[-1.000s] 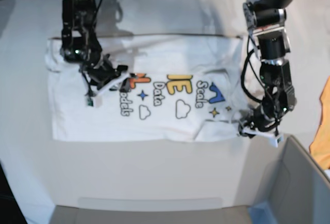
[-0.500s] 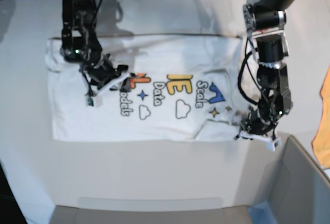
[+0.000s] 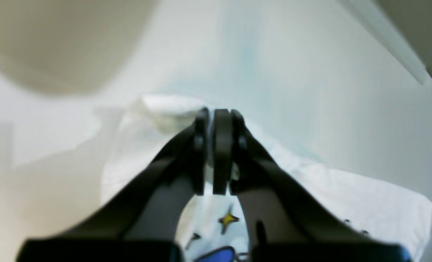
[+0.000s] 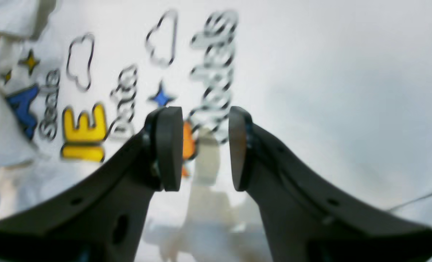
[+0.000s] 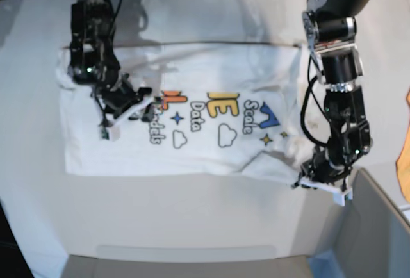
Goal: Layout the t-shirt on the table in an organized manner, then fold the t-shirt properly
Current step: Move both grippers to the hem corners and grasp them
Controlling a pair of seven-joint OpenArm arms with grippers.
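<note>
The base view looks steeply down on the white smooth desk [image 5: 192, 220] from well above. Each of the 2 wrist views looks out close along its own black fingers [image 3: 216, 145] [image 4: 168, 145]. All 3 share the white printed cloth t-shirt [image 5: 211, 86] [image 3: 365, 203] [image 4: 310, 72].

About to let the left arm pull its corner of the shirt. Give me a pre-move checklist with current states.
1. Left end effector shut on the t-shirt: ok; in the left wrist view the pads meet with a white fold of cloth bunched at the tips.
2. Amount of cloth caught: cannot tell, the tips hide it.
3. Right end effector free of the shirt: ok; open over the print, nothing between the pads.
4. Shirt lying flat on the table: not ok; the corner at the left end effector is lifted and creased.
5. Grey box next to the left end effector: not ok, very close.
</note>
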